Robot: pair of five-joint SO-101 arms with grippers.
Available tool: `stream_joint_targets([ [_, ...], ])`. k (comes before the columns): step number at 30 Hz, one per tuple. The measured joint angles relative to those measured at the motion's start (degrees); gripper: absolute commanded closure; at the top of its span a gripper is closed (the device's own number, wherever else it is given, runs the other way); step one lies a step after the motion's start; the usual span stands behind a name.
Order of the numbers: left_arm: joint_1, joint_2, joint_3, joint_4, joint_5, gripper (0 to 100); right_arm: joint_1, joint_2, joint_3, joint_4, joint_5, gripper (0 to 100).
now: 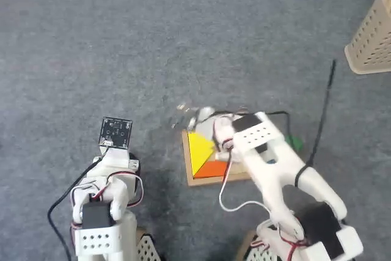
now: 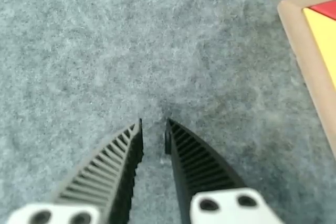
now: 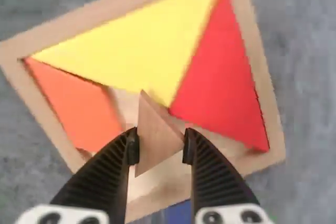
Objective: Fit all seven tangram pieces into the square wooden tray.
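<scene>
Square wooden tray (image 3: 105, 14) flat on the grey carpet (image 1: 153, 53), right under the right arm (image 1: 275, 163). Inside: a big yellow triangle (image 3: 136, 56), with a red triangle (image 3: 220, 93) flush along one of its edges and an orange parallelogram (image 3: 73, 103) along another. Bare wooden floor where the three corners meet.

Right gripper (image 3: 157, 140) pointing down over that bare patch, fingers clamped on the two sides of a small plain wooden triangle (image 3: 155, 129), tip towards the yellow one. Whether the small triangle touches the tray floor: impossible to tell.

Left arm (image 1: 107, 200) folded back, off to the side of the tray. Left gripper (image 2: 153, 125) low over the carpet, tips parted by a narrow gap, gripping nothing.
</scene>
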Motion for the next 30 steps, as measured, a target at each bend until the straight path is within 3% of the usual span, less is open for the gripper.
stream_joint_targets([
  [9,0.0,0.0,0.0,0.0,0.0,93,-3.6,0.0,0.53,-0.35,3.16,98.3],
  [17,0.0,0.0,0.0,0.0,0.0,93,-3.69,0.0,0.53,0.0,2.99,85.6],
  [30,0.0,0.0,0.0,0.0,0.0,93,-3.69,0.0,0.53,1.14,1.85,82.3],
])
